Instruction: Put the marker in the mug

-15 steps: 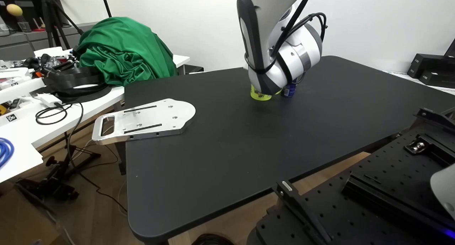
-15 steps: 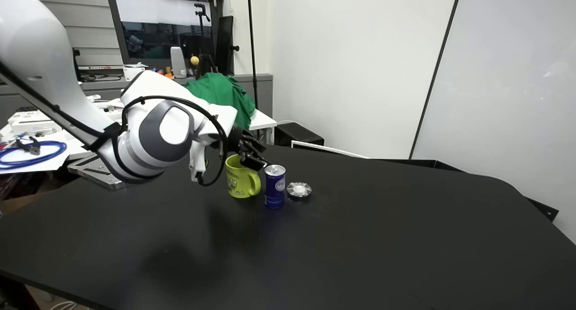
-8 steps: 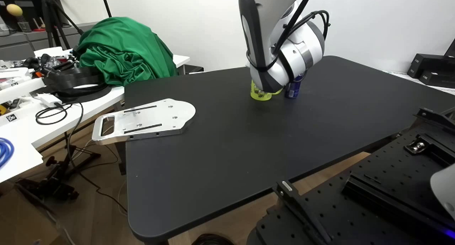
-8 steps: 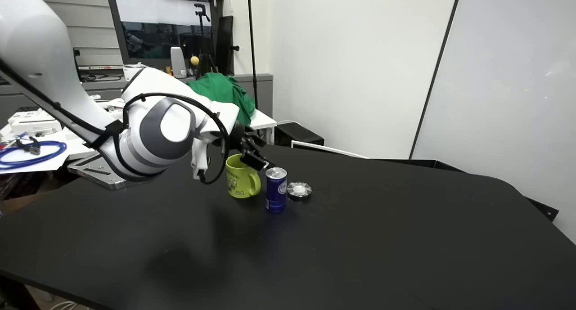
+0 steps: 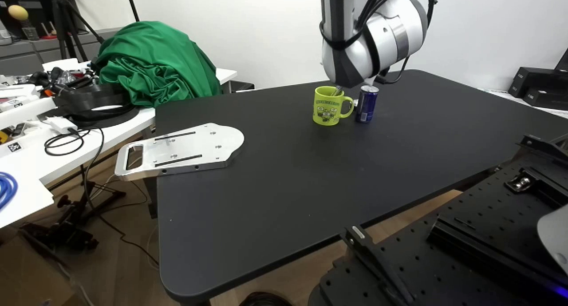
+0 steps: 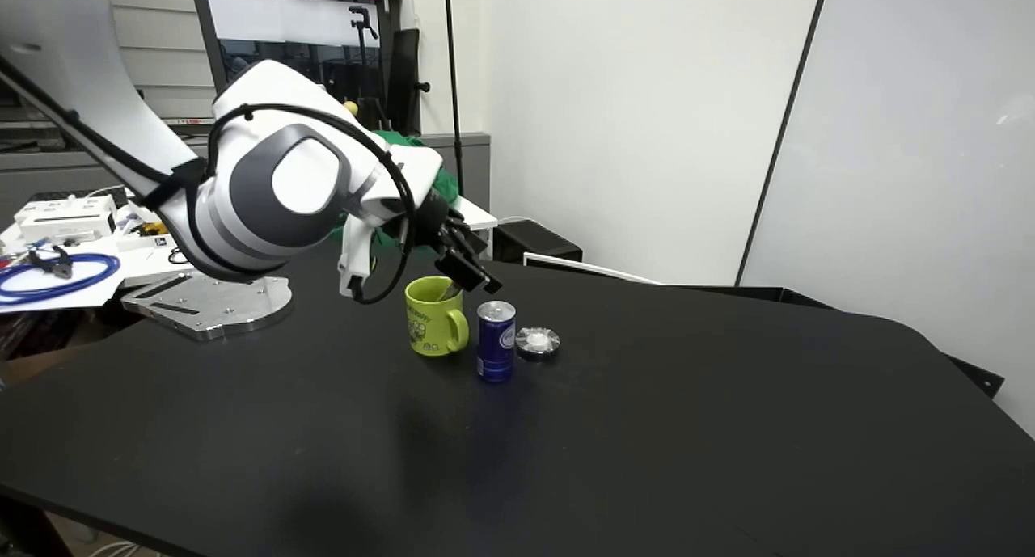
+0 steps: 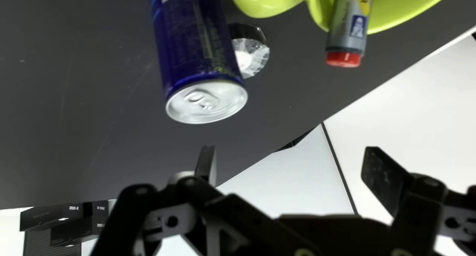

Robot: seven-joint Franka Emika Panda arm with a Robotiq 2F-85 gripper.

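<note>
On the dark counter [image 5: 266, 208], the yellow-green mug [image 6: 428, 324] stands upright, its handle turned toward a blue can [image 6: 496, 348], also upright and just beside it. The marker [image 7: 347, 25] is in the mug, tilted across the rim; its lower end is hidden by the mug's wall in an exterior view, while the wrist view shows the grey body, a yellow patch of label and the red end poking out. Spread wide, the pincer [image 7: 289, 155] has its two black fingers [image 7: 385, 180] well apart, with the marker clear of both. The white arm [image 6: 291, 185] reaches in above the mug. Near the can lies a flat round thing [image 6: 538, 343] with a shiny, crinkled top. Well apart from these, a silver plate [image 5: 191, 148] rests with its handle end past the counter's edge, and a green cloth [image 5: 155, 66] is heaped beyond.
</note>
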